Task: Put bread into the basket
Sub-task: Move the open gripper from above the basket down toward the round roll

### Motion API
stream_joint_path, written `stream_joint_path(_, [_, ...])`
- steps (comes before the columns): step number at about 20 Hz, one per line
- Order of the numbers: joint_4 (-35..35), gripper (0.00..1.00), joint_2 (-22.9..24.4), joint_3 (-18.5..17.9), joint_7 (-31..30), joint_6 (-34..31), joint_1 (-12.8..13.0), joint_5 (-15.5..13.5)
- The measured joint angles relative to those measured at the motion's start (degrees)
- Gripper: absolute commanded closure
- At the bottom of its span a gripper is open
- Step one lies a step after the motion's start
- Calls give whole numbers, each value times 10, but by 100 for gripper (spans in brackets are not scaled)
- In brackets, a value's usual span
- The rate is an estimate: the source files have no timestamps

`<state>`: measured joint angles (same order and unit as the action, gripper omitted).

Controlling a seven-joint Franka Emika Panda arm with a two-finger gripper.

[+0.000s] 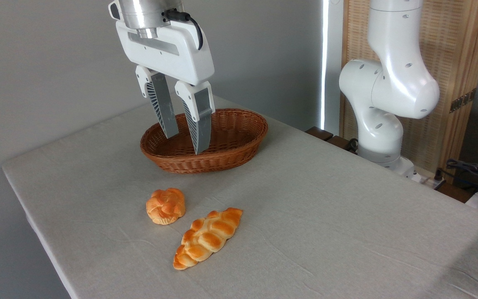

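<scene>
A table (347,216) draped in pale grey cloth is being occupied by three things. The white two-finger gripper (186,143) is being held in the air in front of the oval brown woven wicker basket (239,145), its grey fingers parted fully with nothing gripped. Nearer the front, a long braided golden loaf (208,237) is being left lying just beside the small round knotted golden-orange bun (166,205), which is resting on the cloth, outside the basket.
</scene>
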<state>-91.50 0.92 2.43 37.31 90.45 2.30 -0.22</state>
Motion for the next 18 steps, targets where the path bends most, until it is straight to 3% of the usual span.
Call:
stream_joint_path(12, [-2, 0, 4, 0, 2, 0, 0, 0])
stream_joint_path(18, [-5, 0, 4, 0, 2, 42, 0, 0])
